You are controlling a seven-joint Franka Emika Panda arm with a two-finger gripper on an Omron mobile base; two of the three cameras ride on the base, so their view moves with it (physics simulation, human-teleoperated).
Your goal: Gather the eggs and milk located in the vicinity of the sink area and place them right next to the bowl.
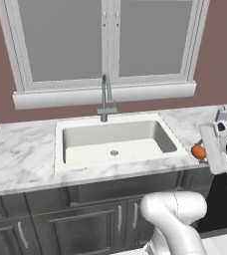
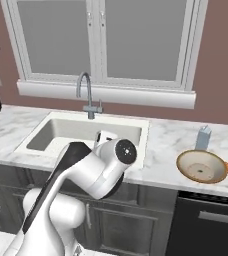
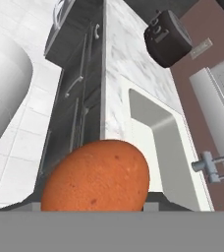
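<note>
Egg [image 3: 97,176] — long axis across gripper [image 3: 92,206]

Three cameras: two on the base facing the sink counter, one on the hand.

My left base view looks forward and down, square onto the sink [image 1: 114,141], faucet [image 1: 105,97] at 12 o'clock. My right base view takes the same sink [image 2: 81,134] from further right, toward 10 o'clock, with the bowl [image 2: 202,166] at 3 o'clock. My hand view is rolled, very near the egg [image 3: 96,176], sink [image 3: 158,142] at 3 o'clock.
</note>
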